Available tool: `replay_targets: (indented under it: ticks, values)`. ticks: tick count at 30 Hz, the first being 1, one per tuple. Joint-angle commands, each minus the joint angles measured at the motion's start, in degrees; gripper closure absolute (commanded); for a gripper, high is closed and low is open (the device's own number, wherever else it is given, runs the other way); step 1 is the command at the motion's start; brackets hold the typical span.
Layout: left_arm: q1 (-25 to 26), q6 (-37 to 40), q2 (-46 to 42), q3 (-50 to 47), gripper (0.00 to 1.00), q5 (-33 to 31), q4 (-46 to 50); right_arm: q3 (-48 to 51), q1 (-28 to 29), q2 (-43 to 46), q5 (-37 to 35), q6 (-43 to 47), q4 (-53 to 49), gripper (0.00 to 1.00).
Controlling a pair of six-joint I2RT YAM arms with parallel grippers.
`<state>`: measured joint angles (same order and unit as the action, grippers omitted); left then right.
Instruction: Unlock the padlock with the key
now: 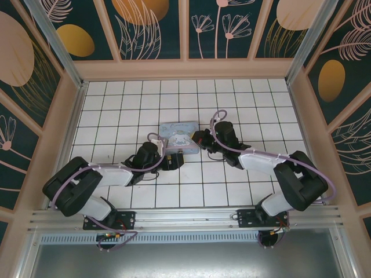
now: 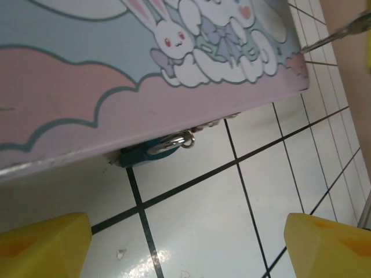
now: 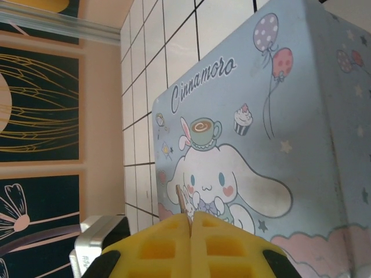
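The left gripper has its two yellow fingers spread wide apart, with nothing between them. Just past it is the padlock, small and teal. It hangs at the low edge of the tin box and is half tucked under it, over the white tiles. The right gripper is up against the box's picture side, its fingers pressed tight together. A thin dark bit pokes out between them, and I think it is the key. The padlock looks hard, light and a bit slippery, so it may swing or twist when pushed. The best place to hold it is its flat teal sides, leaving the keyhole free. The key is thin and could slip or tilt.
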<state>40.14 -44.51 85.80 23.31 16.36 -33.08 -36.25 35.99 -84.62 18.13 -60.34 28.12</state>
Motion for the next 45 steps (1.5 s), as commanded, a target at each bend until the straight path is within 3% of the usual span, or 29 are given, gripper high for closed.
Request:
replay_targets:
  ticks: [1,12,27,45]
  values:
    - [0.4,2.2,2.5,3.0,0.14,-0.9,-4.5,0.2,-1.4,-1.8,2.3,1.0,5.2,1.00]
    - [0.3,7.0,8.1,7.2,0.16,-5.0,-5.0,0.8,-4.3,-8.4,7.6,-0.7,13.3,1.00]
    - [0.4,15.9,11.1,6.1,0.18,-7.2,-6.4,2.0,-4.3,-9.6,8.2,-0.9,15.5,1.00]
    - [1.5,15.9,16.6,7.4,0.21,0.6,-15.4,3.6,-6.0,-9.6,7.4,-0.9,15.7,1.00]
